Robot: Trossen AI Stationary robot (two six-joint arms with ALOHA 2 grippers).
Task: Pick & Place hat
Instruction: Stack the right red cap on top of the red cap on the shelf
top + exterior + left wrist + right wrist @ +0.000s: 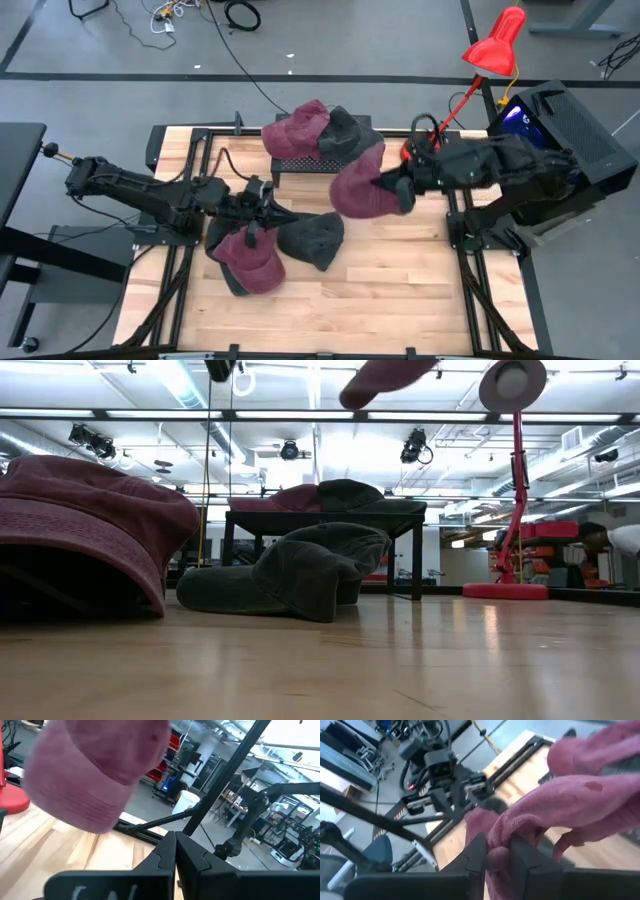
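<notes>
Wooden table (400, 290): grey hat (312, 238) mid-surface

Raised maroon hat (385, 380) cropped overhead

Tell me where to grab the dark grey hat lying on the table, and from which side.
Grip the dark grey hat by its raised, folded crown, coming straight down from above. In the low view that fold stands highest, offering a pinchable ridge, while the brim lies flat on the wood.
</notes>
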